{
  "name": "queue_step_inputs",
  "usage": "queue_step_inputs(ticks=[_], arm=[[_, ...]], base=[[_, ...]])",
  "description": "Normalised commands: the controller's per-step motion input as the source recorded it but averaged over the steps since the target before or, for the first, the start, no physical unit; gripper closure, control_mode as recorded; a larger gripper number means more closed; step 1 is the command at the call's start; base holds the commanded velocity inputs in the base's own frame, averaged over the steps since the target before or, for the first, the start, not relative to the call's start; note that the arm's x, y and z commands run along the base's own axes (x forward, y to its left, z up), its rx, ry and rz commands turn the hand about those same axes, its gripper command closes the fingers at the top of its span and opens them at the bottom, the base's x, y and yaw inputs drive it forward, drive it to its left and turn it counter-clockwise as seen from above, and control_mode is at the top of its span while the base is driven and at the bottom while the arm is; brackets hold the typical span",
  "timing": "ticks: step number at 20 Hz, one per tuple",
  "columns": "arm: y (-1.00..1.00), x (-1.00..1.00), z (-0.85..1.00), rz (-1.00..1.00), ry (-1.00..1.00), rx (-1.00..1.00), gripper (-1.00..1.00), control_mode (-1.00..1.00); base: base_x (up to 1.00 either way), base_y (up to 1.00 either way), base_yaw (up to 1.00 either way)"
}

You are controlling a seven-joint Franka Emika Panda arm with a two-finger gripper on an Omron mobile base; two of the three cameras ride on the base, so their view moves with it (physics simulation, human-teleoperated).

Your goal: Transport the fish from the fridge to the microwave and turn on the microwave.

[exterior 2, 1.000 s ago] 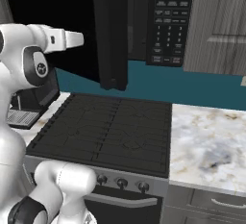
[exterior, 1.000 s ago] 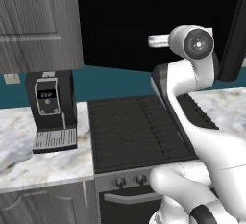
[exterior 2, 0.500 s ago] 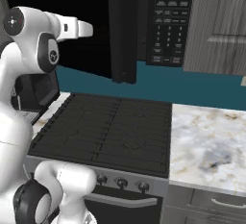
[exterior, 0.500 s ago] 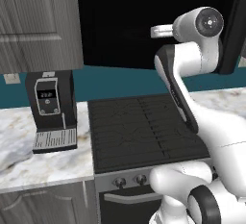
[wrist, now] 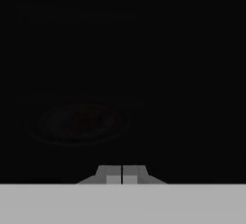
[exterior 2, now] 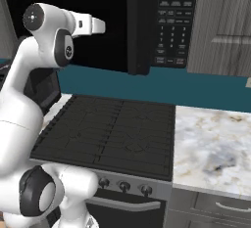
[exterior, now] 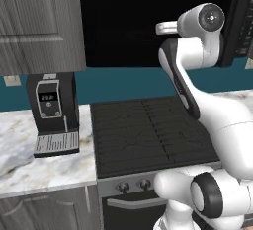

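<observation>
Oven knobs nearest, under the black stove top. Marble worktop to its right, more worktop to its left carrying a black coffee machine (small lit display). Arm bends up over the stove, wrist raised at the open microwave; door edge hangs forward, keypad to its right. Gripper closed, tips together, nothing between them, facing the outside of the dark door. Faint round plate inside with a dim reddish patch, too dark to call it the fish.
</observation>
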Motion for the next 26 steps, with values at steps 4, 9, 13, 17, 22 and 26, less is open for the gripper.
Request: queue_step_inputs(ticks=[4,9,13,17,22,26], arm=[[-0.26,0.48,0.00,0.01,0.00,0.00,1.00,-1.00],[-0.25,0.43,0.00,0.00,0.00,0.00,1.00,-1.00],[-0.20,0.42,0.00,0.00,0.00,0.00,1.00,-1.00],[-0.16,0.40,-0.04,0.01,0.00,0.00,1.00,-1.00],[-0.17,0.17,-0.02,0.03,0.00,0.00,1.00,-1.00],[-0.16,-0.08,0.00,0.03,0.00,0.00,1.00,-1.00]], base=[[0.00,0.00,0.00],[0.00,0.00,0.00],[0.00,0.00,0.00],[0.00,0.00,0.00],[0.00,0.00,0.00],[0.00,0.00,0.00]])
